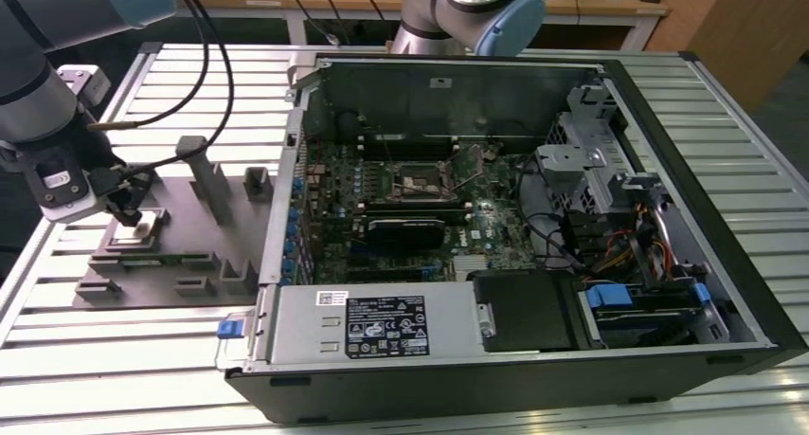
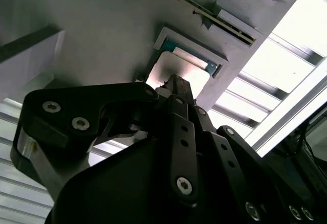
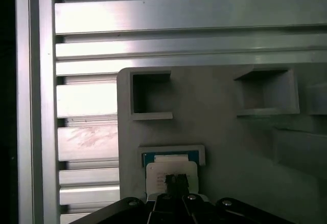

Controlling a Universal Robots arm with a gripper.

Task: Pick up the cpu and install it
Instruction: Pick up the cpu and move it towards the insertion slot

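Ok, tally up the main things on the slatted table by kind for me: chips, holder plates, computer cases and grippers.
cpu: 1
grey holder plate: 1
open computer case: 1
gripper: 1
Total: 4

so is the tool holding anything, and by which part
Cannot be told: the tool is at the top face of the cpu, which lies in its grey holder.
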